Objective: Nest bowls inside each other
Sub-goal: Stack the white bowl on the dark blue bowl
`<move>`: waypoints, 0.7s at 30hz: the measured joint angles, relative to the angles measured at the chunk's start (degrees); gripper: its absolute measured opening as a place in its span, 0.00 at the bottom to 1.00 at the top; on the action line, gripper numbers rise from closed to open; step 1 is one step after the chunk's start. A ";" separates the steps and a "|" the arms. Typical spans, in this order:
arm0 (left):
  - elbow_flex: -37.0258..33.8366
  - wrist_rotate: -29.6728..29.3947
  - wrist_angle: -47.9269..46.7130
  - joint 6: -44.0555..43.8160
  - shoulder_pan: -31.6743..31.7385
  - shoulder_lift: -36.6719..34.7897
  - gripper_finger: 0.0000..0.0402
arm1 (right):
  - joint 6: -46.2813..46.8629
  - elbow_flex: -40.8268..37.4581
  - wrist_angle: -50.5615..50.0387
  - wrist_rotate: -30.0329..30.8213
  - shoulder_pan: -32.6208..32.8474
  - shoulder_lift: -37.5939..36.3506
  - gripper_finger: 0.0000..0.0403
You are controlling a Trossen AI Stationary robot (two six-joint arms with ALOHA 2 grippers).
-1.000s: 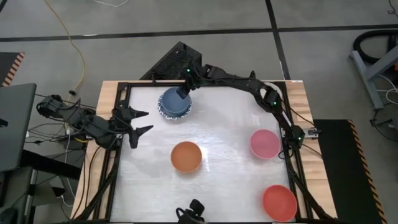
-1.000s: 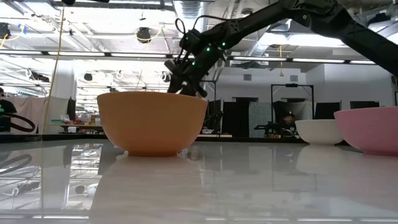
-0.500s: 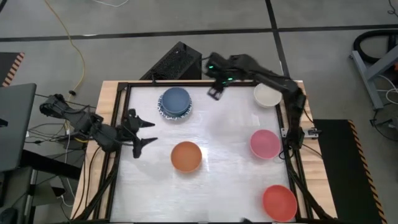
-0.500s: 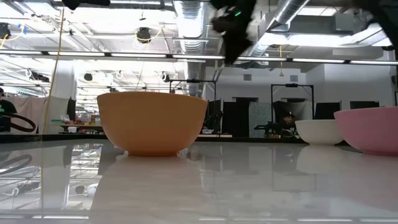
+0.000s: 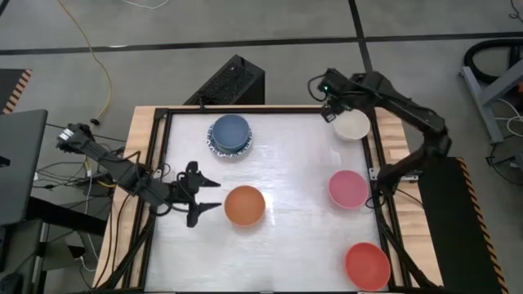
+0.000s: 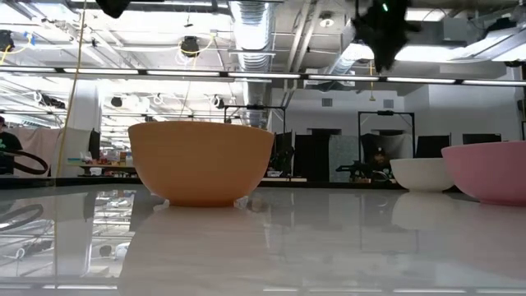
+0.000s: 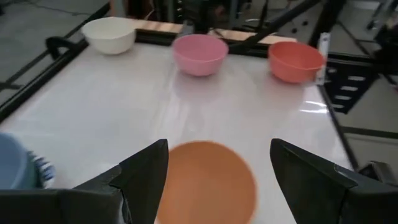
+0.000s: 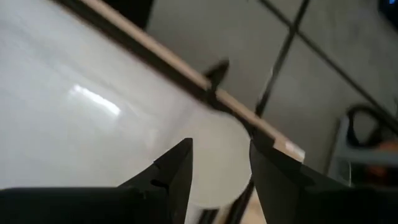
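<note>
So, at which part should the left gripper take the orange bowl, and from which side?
At the rim nearest the left gripper, which faces it with fingers open. The orange bowl stands upright, mouth up, alone, so one finger can probably go inside the thin wall and one outside.

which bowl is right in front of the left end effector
The orange bowl: it sits just ahead of the open left end effector; the other bowls lie farther off.
</note>
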 joint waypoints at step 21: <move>-0.02 -6.03 5.34 -0.81 -8.79 0.53 0.67 | -1.52 -38.83 31.31 -16.22 -13.87 -4.55 0.44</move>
